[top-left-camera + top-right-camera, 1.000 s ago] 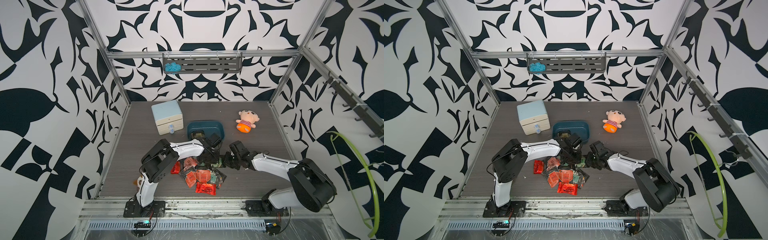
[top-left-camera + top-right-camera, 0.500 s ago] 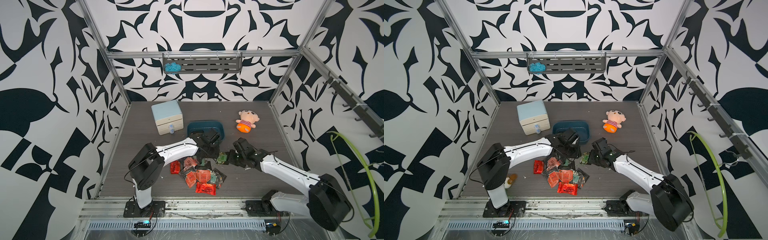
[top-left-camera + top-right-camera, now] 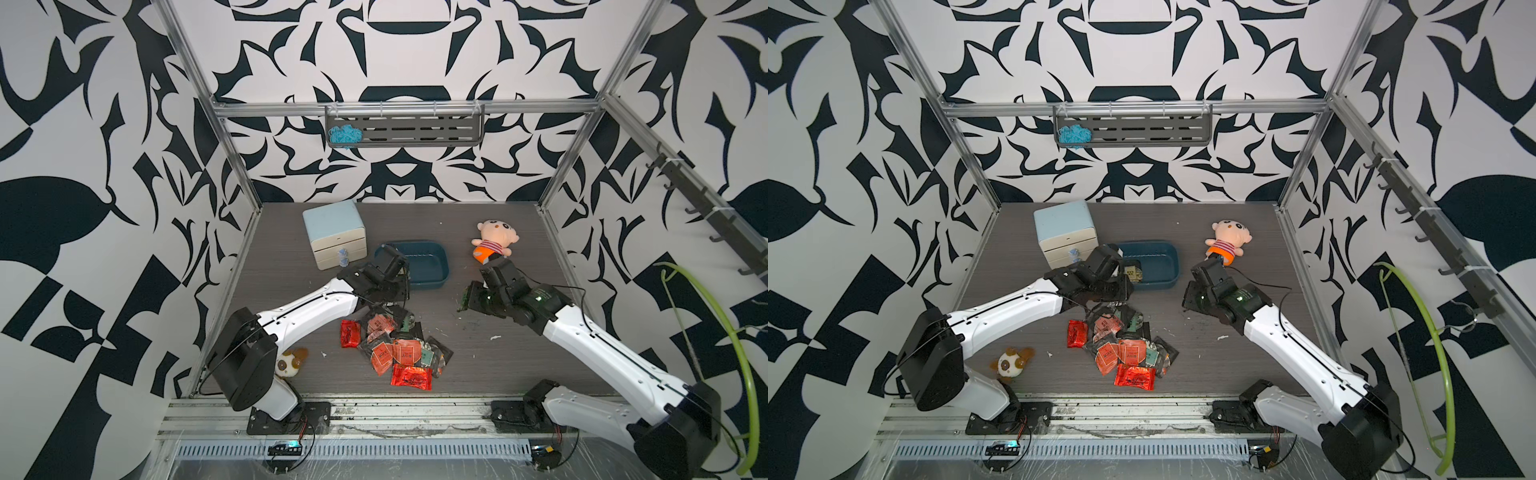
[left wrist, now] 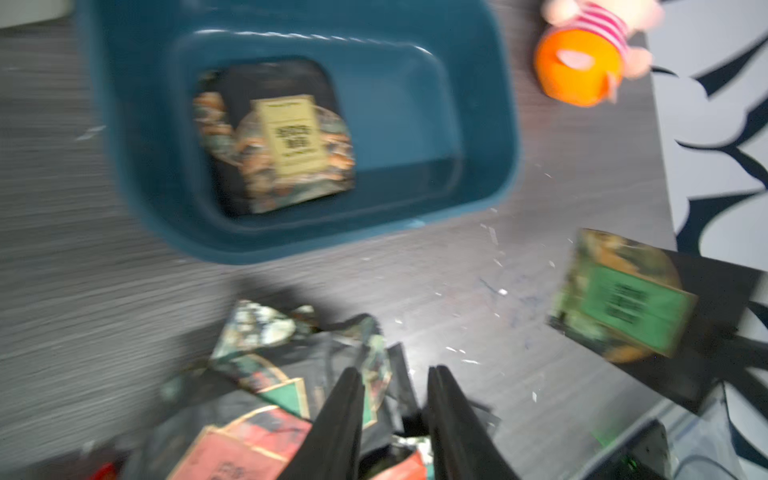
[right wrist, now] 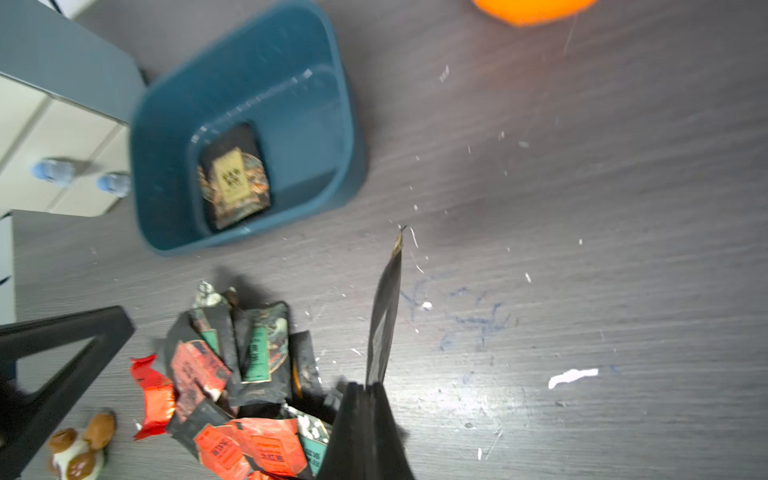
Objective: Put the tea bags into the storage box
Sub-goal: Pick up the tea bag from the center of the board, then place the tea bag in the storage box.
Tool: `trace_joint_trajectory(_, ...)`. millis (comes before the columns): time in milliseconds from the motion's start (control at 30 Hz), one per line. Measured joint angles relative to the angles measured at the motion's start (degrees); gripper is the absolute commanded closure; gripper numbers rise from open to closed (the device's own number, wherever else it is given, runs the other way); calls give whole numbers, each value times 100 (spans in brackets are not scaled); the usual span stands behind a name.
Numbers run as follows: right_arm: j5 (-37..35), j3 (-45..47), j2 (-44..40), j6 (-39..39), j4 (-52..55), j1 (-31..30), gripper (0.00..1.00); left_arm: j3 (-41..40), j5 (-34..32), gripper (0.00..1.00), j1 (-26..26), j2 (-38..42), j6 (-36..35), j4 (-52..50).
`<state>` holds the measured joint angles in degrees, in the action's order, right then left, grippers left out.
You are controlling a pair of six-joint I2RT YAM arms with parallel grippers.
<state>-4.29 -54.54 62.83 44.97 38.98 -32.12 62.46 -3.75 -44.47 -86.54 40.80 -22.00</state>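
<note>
Left arm (image 3: 307,305) and right arm (image 3: 602,349): glossy white shells between bulky black joints (tiny dark screws (image 3: 598,405) dot them), thin black cables (image 3: 583,296) alongside; left gripper (image 4: 392,374) and right gripper (image 5: 365,387) black.

Place: robot test cell.
Walls: black-and-white patterned panels (image 3: 395,62) in aluminium framing (image 3: 415,109).
Mounting: my left arm (image 3: 307,307) and right arm (image 3: 602,353), bolted to a metal rail (image 3: 395,411), 6 o'clock.
Fixtures: slotted wall rack (image 3: 415,141), 12 o'clock; hook bar (image 3: 706,208), 3 o'clock.
</note>
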Motion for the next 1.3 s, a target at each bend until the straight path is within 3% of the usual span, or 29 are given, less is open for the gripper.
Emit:
trace_joint_trajectory(300, 138, -1561, 1163, -518, 46, 2, 100, -748, 61, 68, 789, 656, 234, 111)
trace_joint_trajectory(633, 837, -3679, 3906, -933, -326, -39, 100, -1453, -79, 68, 1158, 1307, 372, 157)
trace_joint_trajectory(867, 1156, -5182, 5595, -1069, -168, -409, 100, -1799, -269, 69, 1331, 1720, 424, 203)
trace_joint_trajectory(1300, 1222, -5169, 6019, -942, -85, -533, 100, -1878, -269, 68, 1351, 1567, 466, 437)
